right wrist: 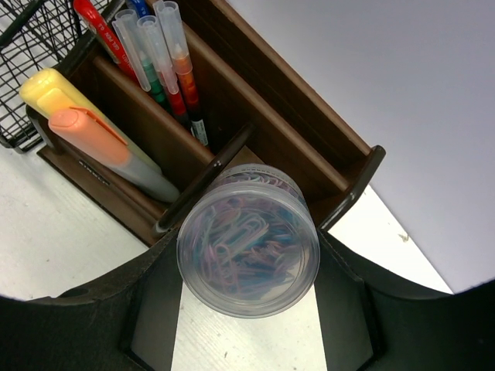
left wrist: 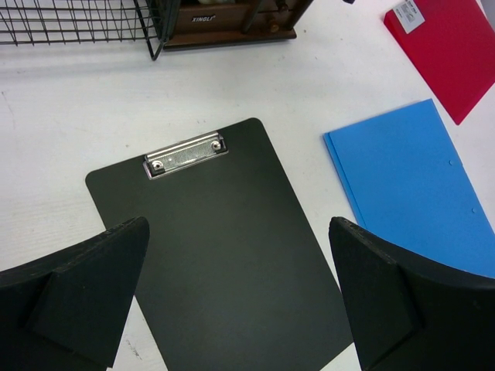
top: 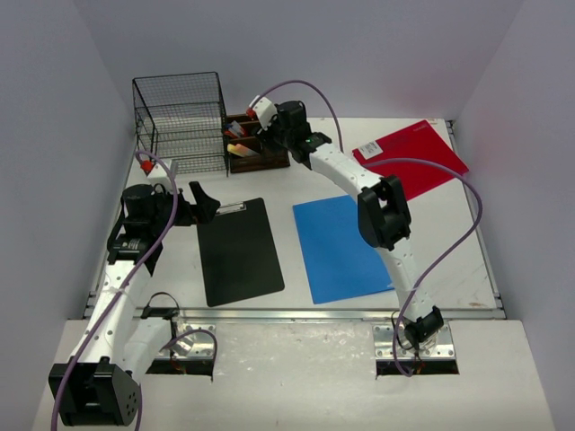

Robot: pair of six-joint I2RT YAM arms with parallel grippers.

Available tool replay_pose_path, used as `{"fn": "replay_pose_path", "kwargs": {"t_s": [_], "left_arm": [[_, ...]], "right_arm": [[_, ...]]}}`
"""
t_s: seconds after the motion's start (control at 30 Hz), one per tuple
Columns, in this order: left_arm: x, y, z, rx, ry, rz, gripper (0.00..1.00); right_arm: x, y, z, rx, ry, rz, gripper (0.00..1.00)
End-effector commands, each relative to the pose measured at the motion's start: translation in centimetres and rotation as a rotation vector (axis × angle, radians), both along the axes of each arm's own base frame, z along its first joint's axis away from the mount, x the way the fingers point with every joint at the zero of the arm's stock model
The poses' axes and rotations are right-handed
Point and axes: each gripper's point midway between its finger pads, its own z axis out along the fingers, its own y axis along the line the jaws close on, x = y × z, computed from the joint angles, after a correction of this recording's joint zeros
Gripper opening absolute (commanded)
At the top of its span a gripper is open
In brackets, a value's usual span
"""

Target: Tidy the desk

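Two tools: I am watching the right tool (right wrist: 247,267) clenching a clear round tub of paper clips (right wrist: 246,232) by its sides. The left tool (left wrist: 238,255) is hanging spread wide and empty over the black clipboard (left wrist: 216,255).
Counter, location: I am seeing the counter (top: 296,184) lying directly ahead of both arm bases, reaching to the back wall and carrying everything.
Counter, handling: I am judging it heavy, rigid and fixed, so I am not planning to grip it at all; I am taking hold of what lies on it instead. Its matte top is probably letting flat items slide, so I am expecting to take the clipboard by an edge or by its metal clip (left wrist: 186,154).
Counter, look: it is showing as a large white matte rectangle with a silver rail (top: 296,314) along its front edge.
Tub, position: it is sitting right at the wooden organizer's (right wrist: 255,100) end compartment; I am unable to tell whether it is resting or hanging.
Lying flat: a blue folder (left wrist: 418,185) and a red folder (left wrist: 452,50) are lying apart from each other, right of the clipboard.
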Motion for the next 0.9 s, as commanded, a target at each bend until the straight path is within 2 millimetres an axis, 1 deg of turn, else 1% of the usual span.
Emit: {"fn": "replay_pose_path", "kwargs": {"t_s": [0.0, 0.23, 0.37, 0.47, 0.6, 0.63, 0.67, 0.7, 0.77, 0.8, 0.83, 0.87], "left_arm": [[0.4, 0.5, 1.1, 0.014, -0.050, 0.013, 1.00], [0.2, 0.6, 1.0, 0.023, -0.048, 0.013, 1.00], [0.2, 0.6, 0.9, 0.022, -0.045, 0.011, 1.00], [0.3, 0.6, 0.9, 0.021, -0.042, 0.012, 1.00], [0.3, 0.6, 1.0, 0.020, -0.043, 0.011, 1.00], [0.3, 0.5, 0.9, 0.020, -0.041, 0.009, 1.00], [0.3, 0.6, 1.0, 0.020, -0.043, 0.010, 1.00], [0.3, 0.6, 1.0, 0.020, -0.043, 0.011, 1.00], [0.3, 0.5, 1.0, 0.020, -0.043, 0.008, 1.00], [0.3, 0.5, 0.9, 0.020, -0.041, 0.009, 1.00], [0.3, 0.5, 1.0, 0.020, -0.043, 0.009, 1.00], [0.3, 0.5, 1.0, 0.020, -0.043, 0.009, 1.00]], "right_arm": [[1.4, 0.2, 2.6, 0.036, -0.097, -0.011, 0.03], [2.0, -0.2, 1.9, 0.025, -0.104, -0.025, 0.06], [2.1, -0.2, 1.8, 0.024, -0.104, -0.027, 0.17], [2.1, -0.2, 2.1, 0.030, -0.105, -0.033, 0.30], [2.4, -0.3, 2.2, 0.022, -0.116, -0.038, 0.51], [2.4, -0.4, 2.0, 0.016, -0.118, -0.042, 0.62], [2.5, -0.4, 2.0, 0.015, -0.118, -0.040, 0.68], [2.5, -0.4, 2.1, 0.016, -0.119, -0.040, 0.69], [2.5, -0.4, 2.3, 0.016, -0.123, -0.040, 0.84], [2.5, -0.3, 2.3, 0.016, -0.125, -0.039, 0.84], [2.6, -0.3, 2.6, 0.020, -0.129, -0.041, 0.91], [2.6, -0.3, 2.8, 0.027, -0.129, -0.047, 0.96]]}}
